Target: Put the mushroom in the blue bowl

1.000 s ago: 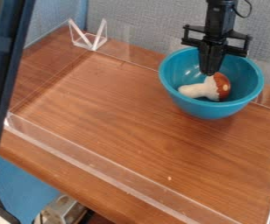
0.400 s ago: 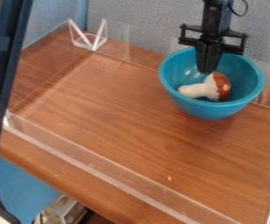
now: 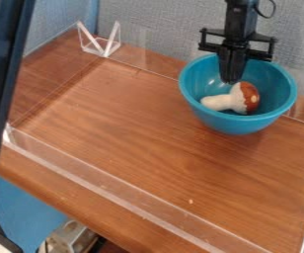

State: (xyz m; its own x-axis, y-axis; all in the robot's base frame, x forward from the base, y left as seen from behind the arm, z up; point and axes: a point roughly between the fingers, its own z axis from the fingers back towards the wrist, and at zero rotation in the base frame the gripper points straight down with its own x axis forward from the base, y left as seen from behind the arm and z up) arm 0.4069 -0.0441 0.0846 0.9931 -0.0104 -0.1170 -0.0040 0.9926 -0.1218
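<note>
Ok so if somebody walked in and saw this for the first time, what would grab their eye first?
Most likely the blue bowl at the right of the wooden table, with the mushroom lying on its side inside it. Next, the black tool, shut, pointing down into the bowl just above the mushroom and not holding it.
</note>
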